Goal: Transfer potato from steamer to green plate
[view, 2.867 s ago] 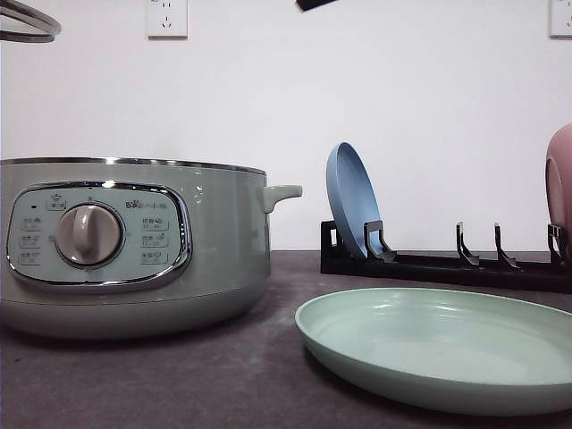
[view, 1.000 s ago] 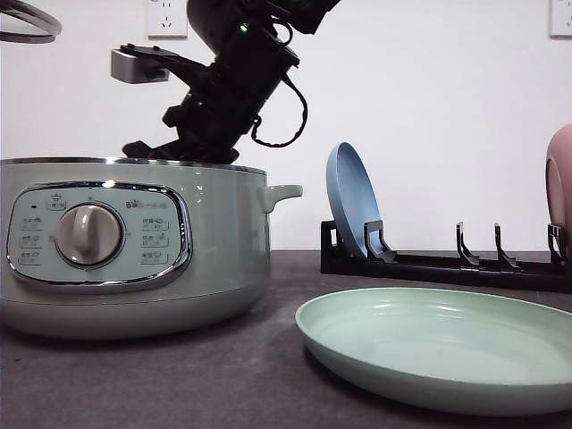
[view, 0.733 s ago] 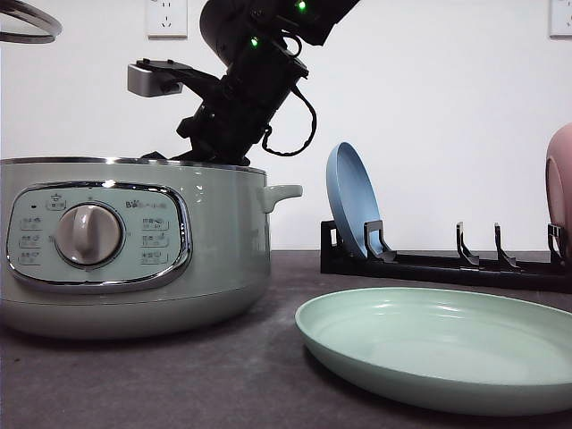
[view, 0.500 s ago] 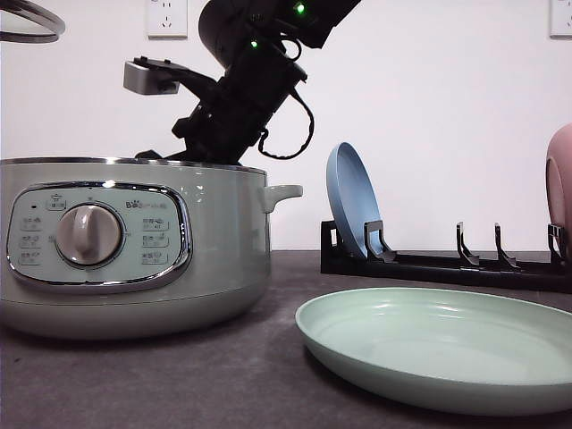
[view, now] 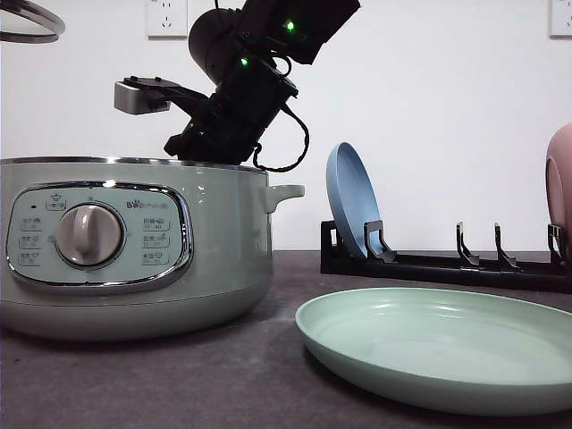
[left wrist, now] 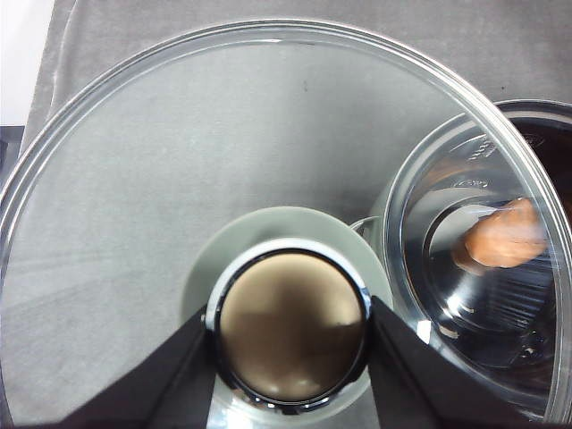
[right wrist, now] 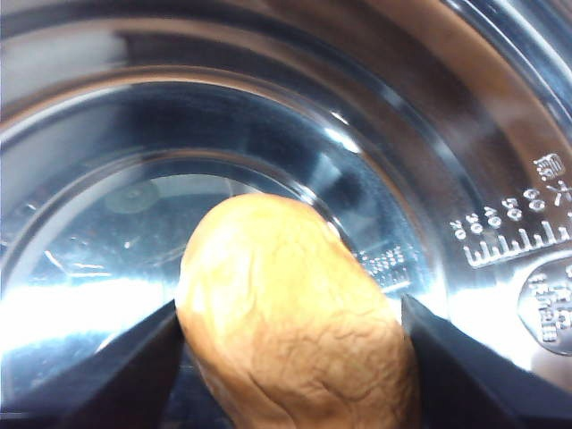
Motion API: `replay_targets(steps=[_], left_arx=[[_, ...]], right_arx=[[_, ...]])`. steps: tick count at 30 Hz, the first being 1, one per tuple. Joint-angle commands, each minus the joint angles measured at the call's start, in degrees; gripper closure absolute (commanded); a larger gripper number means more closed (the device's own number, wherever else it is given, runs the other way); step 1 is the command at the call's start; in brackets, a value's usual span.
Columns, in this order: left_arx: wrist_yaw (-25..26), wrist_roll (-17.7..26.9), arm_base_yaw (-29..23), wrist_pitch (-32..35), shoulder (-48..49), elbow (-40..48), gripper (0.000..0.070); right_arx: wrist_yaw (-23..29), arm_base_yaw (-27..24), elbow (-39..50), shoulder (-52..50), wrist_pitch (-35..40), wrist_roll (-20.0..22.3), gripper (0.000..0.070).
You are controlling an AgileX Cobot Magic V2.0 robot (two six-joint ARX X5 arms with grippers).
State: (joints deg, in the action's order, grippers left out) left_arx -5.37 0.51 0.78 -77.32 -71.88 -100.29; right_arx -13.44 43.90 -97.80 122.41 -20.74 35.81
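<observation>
The right gripper (right wrist: pixel 290 357) fingers are clamping the potato (right wrist: pixel 295 308) inside the steamer (view: pixel 134 246) (lower centre of the wrist frame); wrinkled skin could slip during lifting.

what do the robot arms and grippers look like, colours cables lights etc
The right arm is black and bulky, with two small green lights, a looped black cable at the wrist, and a grey box-shaped camera module on a black bracket. The right gripper and the left gripper both have flat, matte black fingers.
</observation>
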Motion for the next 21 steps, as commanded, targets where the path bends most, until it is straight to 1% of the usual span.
replay_targets(steps=[1,2,4,8,12,15,17,21], left_arx=[[0.1,-0.1,0.0,2.3,0.2,-2.4,0.0699],[0.1,-0.1,0.0,2.3,0.2,-2.4,0.0699],[0.1,-0.1,0.0,2.3,0.2,-2.4,0.0700],[0.1,-0.1,0.0,2.3,0.2,-2.4,0.0700],[0.1,-0.1,0.0,2.4,0.2,-2.4,0.0699],[0.1,-0.1,0.0,2.7,0.2,-2.4,0.0700],[0.1,-0.1,0.0,2.8,0.2,-2.4,0.0700],[0.1,-0.1,0.0,2.8,0.2,-2.4,0.0700]], right_arx=[[0.4,0.6,-0.6,2.1,0.2,-1.6,0.0494],[0.4,0.6,-0.8,2.0,0.3,-2.2,0.0506],[0.3,0.6,-1.8,2.0,-0.2,-3.7,0.0506],[-0.1,0.6,-6.5,1.9,-2.4,-8.3,0.0506],[-1.4,0.6,-13.4,1.4,-7.2,-11.5,0.0508],[-1.7,0.6,-18.4,0.2,-11.0,-14.3,0.0555],[-1.8,0.6,-20.9,-0.8,-13.4,-16.1,0.0572],[-1.8,-0.2,-25.2,-3.6,-20.2,-18.9,0.0573]])
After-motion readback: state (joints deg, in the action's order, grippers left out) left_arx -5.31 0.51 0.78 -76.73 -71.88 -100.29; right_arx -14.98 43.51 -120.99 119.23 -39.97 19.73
